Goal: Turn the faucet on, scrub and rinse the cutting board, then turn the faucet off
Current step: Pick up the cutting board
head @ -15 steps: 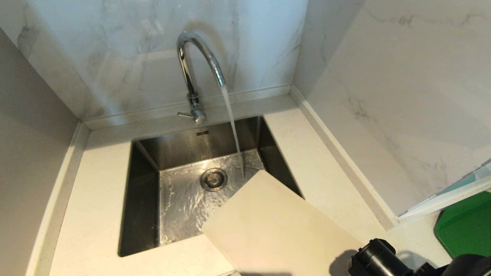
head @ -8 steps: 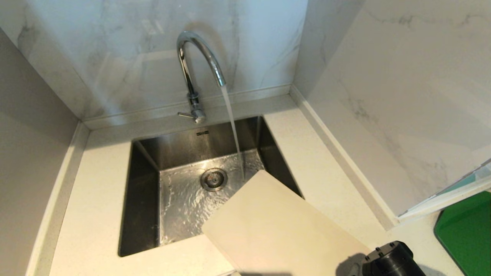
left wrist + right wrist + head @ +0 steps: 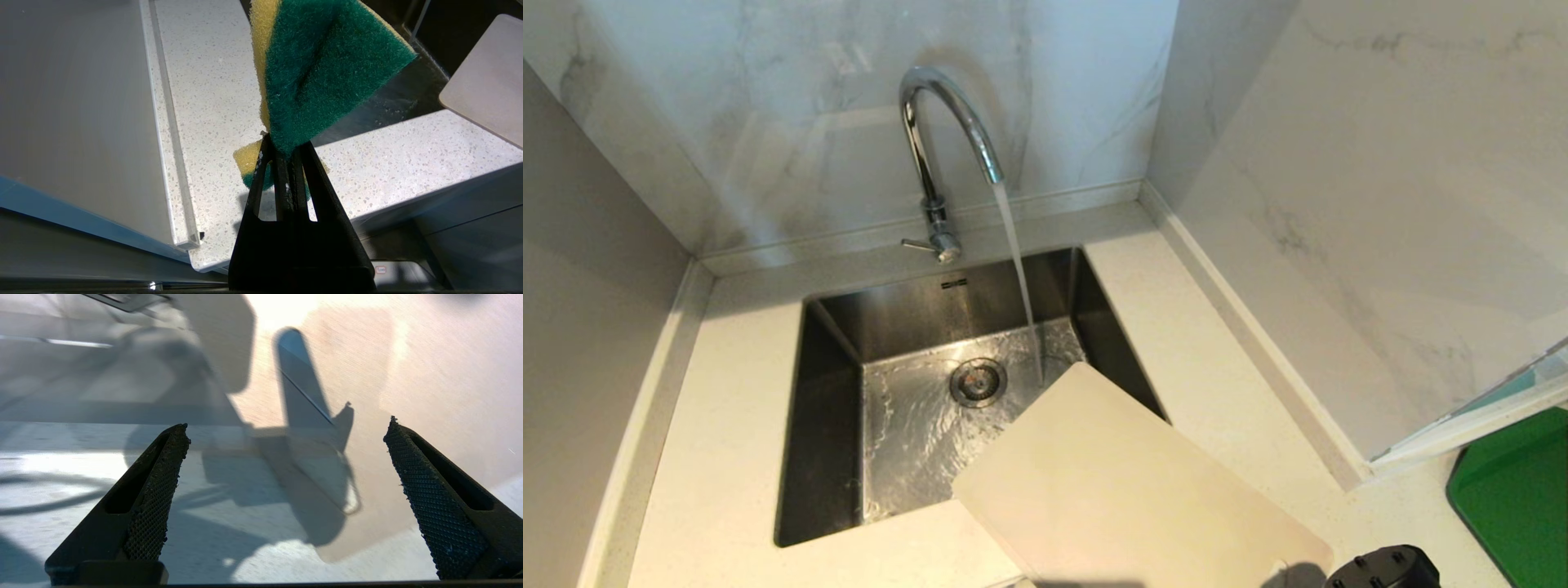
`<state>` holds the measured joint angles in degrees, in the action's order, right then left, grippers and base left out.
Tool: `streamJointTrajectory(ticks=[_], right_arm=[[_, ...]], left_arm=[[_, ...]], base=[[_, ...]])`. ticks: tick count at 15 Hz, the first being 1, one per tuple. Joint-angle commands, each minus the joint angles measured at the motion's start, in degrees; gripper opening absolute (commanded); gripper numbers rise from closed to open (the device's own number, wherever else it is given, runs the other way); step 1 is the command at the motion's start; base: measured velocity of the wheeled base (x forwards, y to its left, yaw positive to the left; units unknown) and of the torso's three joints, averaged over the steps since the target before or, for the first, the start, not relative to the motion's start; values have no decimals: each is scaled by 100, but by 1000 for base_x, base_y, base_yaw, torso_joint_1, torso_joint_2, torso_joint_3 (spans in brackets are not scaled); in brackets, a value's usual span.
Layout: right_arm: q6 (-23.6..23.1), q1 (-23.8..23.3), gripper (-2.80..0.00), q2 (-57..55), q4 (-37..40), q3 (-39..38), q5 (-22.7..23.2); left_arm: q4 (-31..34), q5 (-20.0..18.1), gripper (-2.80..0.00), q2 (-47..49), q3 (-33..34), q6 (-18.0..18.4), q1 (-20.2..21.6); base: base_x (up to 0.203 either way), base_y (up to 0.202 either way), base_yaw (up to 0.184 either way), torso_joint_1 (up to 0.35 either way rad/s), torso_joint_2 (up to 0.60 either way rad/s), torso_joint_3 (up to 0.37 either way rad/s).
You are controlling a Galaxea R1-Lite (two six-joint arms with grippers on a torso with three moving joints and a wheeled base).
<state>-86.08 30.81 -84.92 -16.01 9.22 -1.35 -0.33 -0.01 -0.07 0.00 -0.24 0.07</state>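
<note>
Right tool (image 3: pixel 286 498) spread wide, empty, just above cutting board's (image 3: pixel 1111 482) near end with slot handle (image 3: pixel 304 400). Left tool (image 3: pixel 286 159) clenched on sponge (image 3: pixel 322 69). Board lies on table (image 3: pixel 727 392), far corner over sink (image 3: pixel 833 327); thin, stiff, light, probably slick wet: grip near edge. Faucet (image 3: pixel 947 106) running.

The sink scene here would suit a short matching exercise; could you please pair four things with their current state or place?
Things:
1. faucet
2. cutting board
3. sponge
4. right pincer

States or places:
A. clamped in the shut left pincer
B. open, holding nothing, above the board's handle slot
C. running, its stream falling into the sink
D. lying across the sink's near right corner, partly on the counter

Pairs: 1-C, 2-D, 3-A, 4-B
</note>
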Motion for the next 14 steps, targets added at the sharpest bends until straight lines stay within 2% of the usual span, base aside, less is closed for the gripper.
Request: streamJointTrajectory(ticks=[1, 6, 9, 14], right_arm=[[-57, 38, 0, 19, 248, -7, 153], [-360, 93, 0, 3, 458, -292, 142], [-365, 92, 0, -132, 458, -438, 112], [-348, 92, 0, -476, 450, -234, -6]], left_arm=[[-2, 1, -280, 7, 9, -2, 1], [-2, 1, -280, 7, 9, 7, 1], [-2, 1, -280, 7, 9, 16, 1], [-2, 1, -280, 7, 9, 7, 1]], base=[[0, 0, 0, 0, 0, 0], [0, 0, 0, 0, 0, 0], [0, 0, 0, 0, 0, 0], [0, 0, 0, 0, 0, 0]])
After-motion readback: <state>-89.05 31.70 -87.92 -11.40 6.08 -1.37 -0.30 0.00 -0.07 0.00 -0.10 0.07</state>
